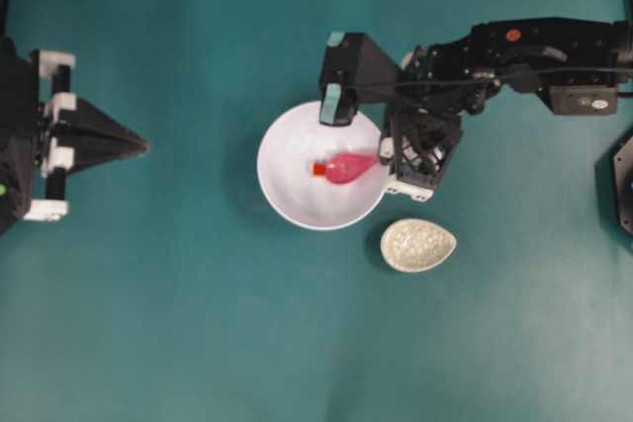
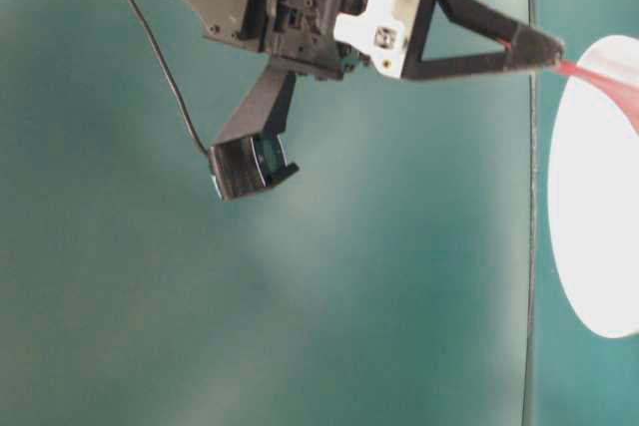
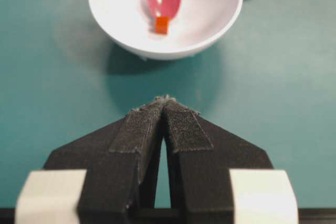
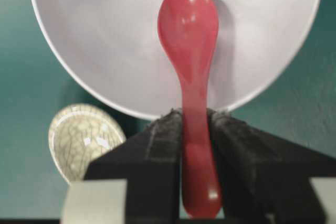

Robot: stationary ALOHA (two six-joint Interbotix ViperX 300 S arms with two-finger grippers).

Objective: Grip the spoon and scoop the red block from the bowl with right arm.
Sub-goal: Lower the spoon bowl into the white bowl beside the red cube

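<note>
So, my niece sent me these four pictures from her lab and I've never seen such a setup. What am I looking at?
Two black robot arms face each other over a teal table. One picture looks down from above, one from table height, and two from cameras on the wrists. The right gripper is shut on a pink spoon, whose scoop lies in a white bowl, tip against a small red block. A speckled egg-shaped dish sits beside the bowl. The left gripper is shut, holding nothing, off to the side.

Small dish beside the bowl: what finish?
Grey-beige crackle-glazed dish; clearest in the right wrist view.
</note>
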